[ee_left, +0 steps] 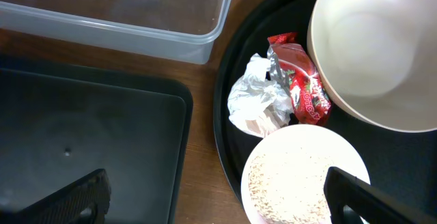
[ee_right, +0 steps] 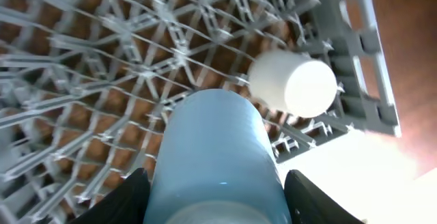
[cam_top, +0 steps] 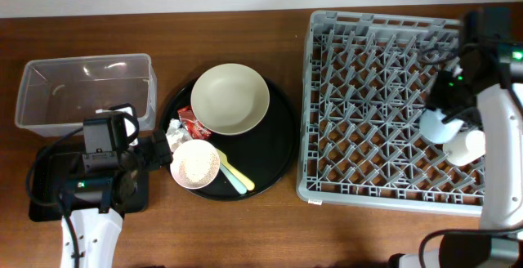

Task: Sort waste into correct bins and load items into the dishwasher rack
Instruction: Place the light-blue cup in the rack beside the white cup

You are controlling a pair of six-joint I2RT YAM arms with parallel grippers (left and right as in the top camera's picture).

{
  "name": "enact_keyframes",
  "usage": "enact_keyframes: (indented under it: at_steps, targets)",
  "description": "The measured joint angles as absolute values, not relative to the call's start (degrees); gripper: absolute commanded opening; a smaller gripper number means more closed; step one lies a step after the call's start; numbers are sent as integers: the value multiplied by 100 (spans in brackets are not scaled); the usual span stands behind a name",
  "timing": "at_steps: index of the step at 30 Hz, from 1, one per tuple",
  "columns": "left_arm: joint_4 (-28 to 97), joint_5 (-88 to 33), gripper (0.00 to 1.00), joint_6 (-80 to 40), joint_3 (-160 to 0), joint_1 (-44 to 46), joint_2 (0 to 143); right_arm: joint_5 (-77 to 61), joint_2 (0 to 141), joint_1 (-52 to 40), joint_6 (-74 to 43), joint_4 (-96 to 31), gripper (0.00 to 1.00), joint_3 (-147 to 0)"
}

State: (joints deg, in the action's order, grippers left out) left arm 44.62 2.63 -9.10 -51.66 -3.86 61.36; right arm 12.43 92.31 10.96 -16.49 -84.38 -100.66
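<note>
The grey dishwasher rack (cam_top: 368,72) stands at the right. My right gripper (cam_top: 448,104) is shut on the light blue cup (ee_right: 217,149), holding it over the rack's right side (ee_right: 102,60). The white cup (ee_right: 293,84) sits in the rack beside it (cam_top: 467,147). My left gripper (ee_left: 218,207) is open and empty, its fingers straddling the shallow black tray (ee_left: 82,135) and the small pink bowl of rice grains (ee_left: 300,176). The red wrapper (ee_left: 304,80) and white napkin (ee_left: 256,98) lie beside the cream bowl (ee_left: 375,46). Yellow and mint utensils (cam_top: 234,176) lie by the pink bowl (cam_top: 194,164).
The clear tub (cam_top: 82,92) stands at the back left, and also shows in the left wrist view (ee_left: 123,5). The bowls, waste and utensils all rest on a large round black tray (cam_top: 282,137) between the tub and the rack.
</note>
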Motion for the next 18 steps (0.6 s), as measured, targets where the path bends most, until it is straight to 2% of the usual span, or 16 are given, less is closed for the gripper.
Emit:
enact_keyframes:
  at_steps: [11, 12, 14, 18]
  targets:
    - [4464, 263, 99, -910, -5166, -386, 6136, 707, 9242, 1374, -1525, -7177, 54, -8490]
    - [4462, 263, 99, -910, -5166, -386, 6136, 694, 9247, 1374, -1520, -7100, 58, -8403]
    - [4464, 263, 99, -910, -5166, -386, 6136, 646, 9255, 1374, -1514, -6855, 74, -8132]
    - [4462, 263, 99, -910, -5166, -386, 6141, 602, 9258, 1374, -1463, -6657, 81, -7878]
